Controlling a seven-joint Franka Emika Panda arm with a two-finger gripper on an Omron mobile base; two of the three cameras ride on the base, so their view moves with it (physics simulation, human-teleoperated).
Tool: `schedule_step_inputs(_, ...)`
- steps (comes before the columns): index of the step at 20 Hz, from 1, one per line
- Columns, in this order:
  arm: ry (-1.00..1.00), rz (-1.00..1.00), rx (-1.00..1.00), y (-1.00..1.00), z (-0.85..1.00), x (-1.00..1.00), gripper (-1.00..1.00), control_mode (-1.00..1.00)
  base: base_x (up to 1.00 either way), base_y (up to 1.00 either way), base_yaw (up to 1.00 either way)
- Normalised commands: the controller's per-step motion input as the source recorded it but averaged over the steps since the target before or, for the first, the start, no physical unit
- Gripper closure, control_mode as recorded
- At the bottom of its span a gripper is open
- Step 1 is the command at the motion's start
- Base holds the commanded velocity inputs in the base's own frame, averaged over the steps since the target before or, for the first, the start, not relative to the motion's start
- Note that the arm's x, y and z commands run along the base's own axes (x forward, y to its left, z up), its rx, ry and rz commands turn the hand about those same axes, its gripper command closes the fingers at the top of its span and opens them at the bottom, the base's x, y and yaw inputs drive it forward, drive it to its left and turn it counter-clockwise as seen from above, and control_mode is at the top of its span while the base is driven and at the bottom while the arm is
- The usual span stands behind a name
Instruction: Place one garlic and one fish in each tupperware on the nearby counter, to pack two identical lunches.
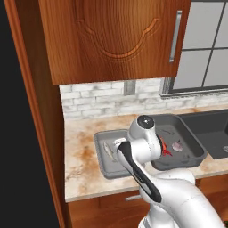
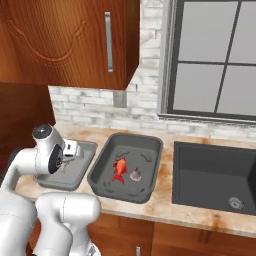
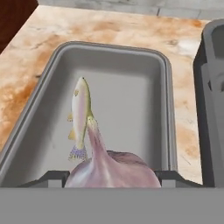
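Garlic (image 3: 111,168) pinched in gripper (image 3: 111,175) fingers | hovers over lighter tupperware (image 3: 162,65), pale fish (image 3: 81,116) inside | step: second lunch | you lower, then release.

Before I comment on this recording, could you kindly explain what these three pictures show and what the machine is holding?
It is a simulated kitchen. The white arm is a robot on a mobile base. Two pictures come from cameras on that base, behind the arm to its left and right; the third looks along the gripper itself. On the mottled counter sit two grey trays. The smaller tray holds a slim pale fish. The larger, darker tray holds a red fish and a garlic bulb. The gripper holds a second garlic bulb over the smaller tray, apparently about to drop it in.
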Motion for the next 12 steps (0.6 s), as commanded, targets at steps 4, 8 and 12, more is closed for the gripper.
schedule_step_inputs(4,0.04,0.0,0.0,0.13,-0.29,0.33,1.0,-1.0,0.0,0.0,0.0)
schedule_step_inputs(8,0.04,0.0,0.0,0.06,-0.33,0.31,1.0,-1.0,0.0,0.0,0.0)
schedule_step_inputs(12,0.01,0.0,0.0,0.0,-0.38,0.24,1.0,-1.0,0.0,0.0,0.0)
